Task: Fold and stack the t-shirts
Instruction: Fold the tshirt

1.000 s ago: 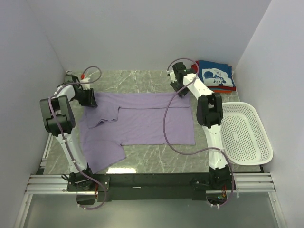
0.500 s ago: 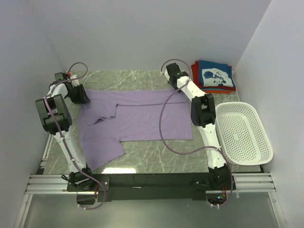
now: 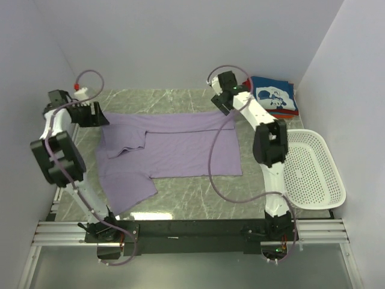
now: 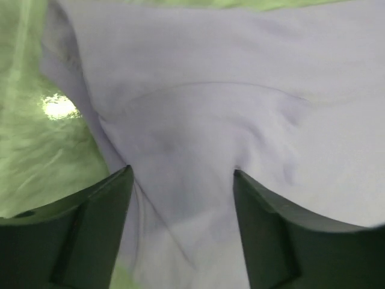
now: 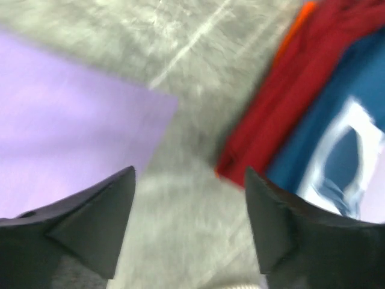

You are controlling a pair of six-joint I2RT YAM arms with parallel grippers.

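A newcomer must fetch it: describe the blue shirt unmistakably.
Find the far right corner of the table, beyond the white basket. The blue shirt lies folded there on top of a red shirt. It alone carries a white print.

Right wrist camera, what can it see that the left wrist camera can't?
Only the right wrist view shows the folded pile: a red t-shirt, an orange edge and a navy t-shirt with a white print. Only the left wrist view shows the purple t-shirt close up, with its creases, and a bright spot of light on the table. Both show the purple t-shirt, the marbled table and an open tool with nothing between its fingers: the right tool and the left tool.
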